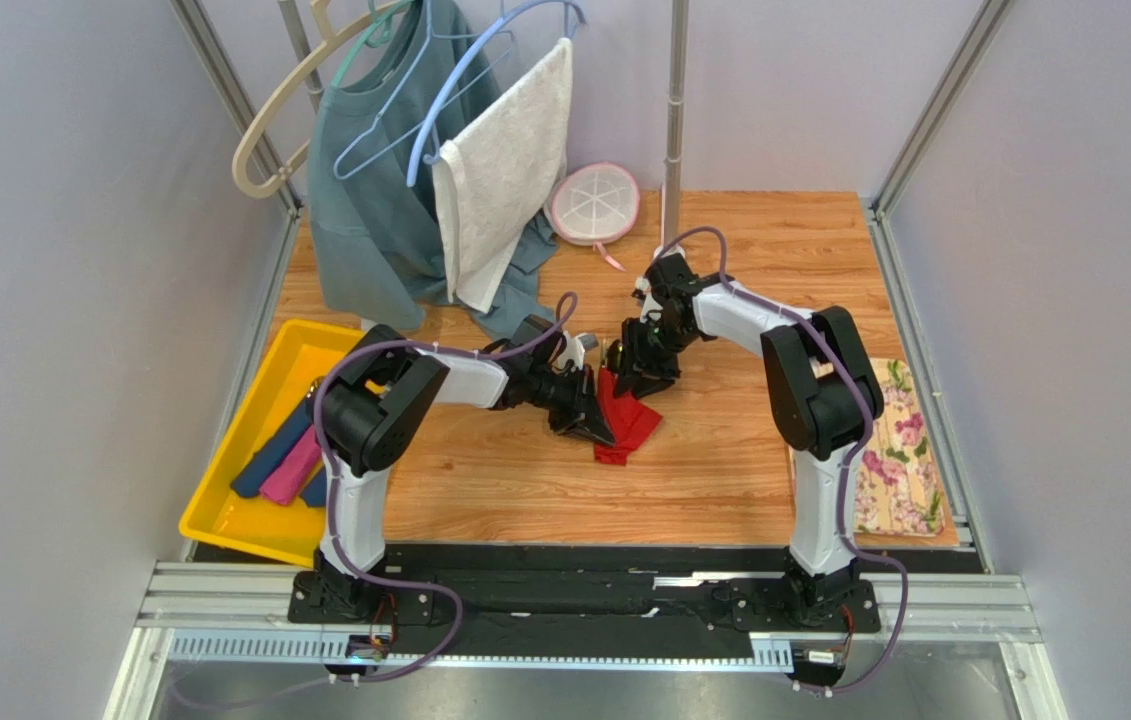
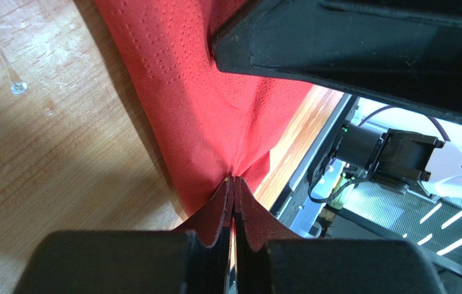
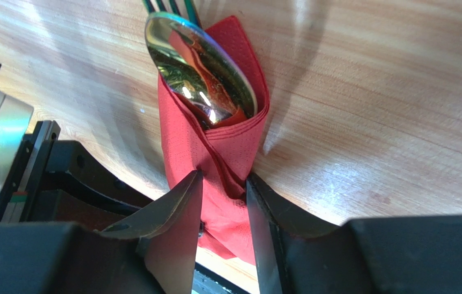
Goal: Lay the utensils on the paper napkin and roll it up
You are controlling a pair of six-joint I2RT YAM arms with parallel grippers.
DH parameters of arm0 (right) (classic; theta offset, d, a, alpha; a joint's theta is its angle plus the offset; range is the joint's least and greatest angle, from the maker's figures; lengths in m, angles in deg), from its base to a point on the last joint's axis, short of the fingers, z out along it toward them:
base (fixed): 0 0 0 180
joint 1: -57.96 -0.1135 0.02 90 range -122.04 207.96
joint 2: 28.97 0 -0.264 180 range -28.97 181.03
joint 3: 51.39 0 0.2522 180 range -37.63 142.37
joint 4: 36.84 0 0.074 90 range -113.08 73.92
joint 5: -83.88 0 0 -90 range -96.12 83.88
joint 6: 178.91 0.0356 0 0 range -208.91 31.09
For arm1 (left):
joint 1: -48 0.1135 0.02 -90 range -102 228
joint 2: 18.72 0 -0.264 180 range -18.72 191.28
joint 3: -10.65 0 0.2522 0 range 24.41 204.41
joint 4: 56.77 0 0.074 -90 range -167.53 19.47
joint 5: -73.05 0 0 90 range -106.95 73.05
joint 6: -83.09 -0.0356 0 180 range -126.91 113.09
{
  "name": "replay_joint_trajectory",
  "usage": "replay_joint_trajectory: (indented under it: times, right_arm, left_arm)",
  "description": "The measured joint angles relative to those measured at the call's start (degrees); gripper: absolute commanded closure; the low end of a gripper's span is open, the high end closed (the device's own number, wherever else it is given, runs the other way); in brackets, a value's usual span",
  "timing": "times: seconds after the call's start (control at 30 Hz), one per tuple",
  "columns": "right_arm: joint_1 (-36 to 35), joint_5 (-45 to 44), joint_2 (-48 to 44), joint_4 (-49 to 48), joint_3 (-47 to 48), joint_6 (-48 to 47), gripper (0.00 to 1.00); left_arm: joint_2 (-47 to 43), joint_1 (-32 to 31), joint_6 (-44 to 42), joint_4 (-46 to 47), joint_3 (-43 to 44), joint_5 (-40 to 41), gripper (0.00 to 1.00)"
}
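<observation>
The light wooden tabletop (image 1: 737, 270) carries a yellow plastic tray (image 1: 286, 360) at left, a red paper napkin (image 1: 628, 429) centrally and a floral beige cloth (image 1: 902, 465) at right.

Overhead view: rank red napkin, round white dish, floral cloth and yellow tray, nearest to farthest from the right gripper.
1. red napkin, between the right gripper's fingers
2. round white dish, behind
3. floral cloth, right edge
4. yellow tray, far left
</observation>
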Motion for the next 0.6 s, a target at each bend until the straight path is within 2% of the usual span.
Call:
replay_joint_trajectory:
  times: [0.17,0.2,0.27,0.3,0.33,0.47,0.57,0.6]
  right_arm:
    - [-0.15,-0.31,0.57,0.33,0.61,0.7,0.66]
    - [-0.15,-0.28,0.61,0.28,0.61,0.79,0.74]
    - [-0.13,-0.31,0.74,0.24,0.61,0.74,0.83]
    - [-0.17,-0.31,0.94,0.0,0.59,0.9,0.94]
    - [-0.22,0.02,1.14,-0.17,0.59,0.83,0.99]
    - [-0.26,1.62,1.38,-0.83,0.57,0.63,1.0]
    - [0.04,3.98,1.79,-1.84,0.5,0.22,1.0]
    - [0.24,4.96,1.9,-2.29,0.35,0.0,1.0]
  left_arm:
    - [0.09,0.0,0.02,0.17,0.0,-0.04,0.94]
    - [0.11,0.0,0.02,0.26,0.0,-0.04,0.94]
    - [0.11,0.0,0.02,0.28,0.0,-0.04,0.94]
    - [0.15,0.0,0.02,0.33,0.0,-0.07,0.94]
    - [0.17,0.0,0.02,0.37,0.0,-0.07,0.94]
    - [0.2,-0.02,0.02,0.5,0.0,-0.13,0.93]
    - [0.2,0.0,0.04,0.59,0.0,-0.04,0.77]
    - [0.15,0.0,0.09,0.59,0.0,0.0,0.65]
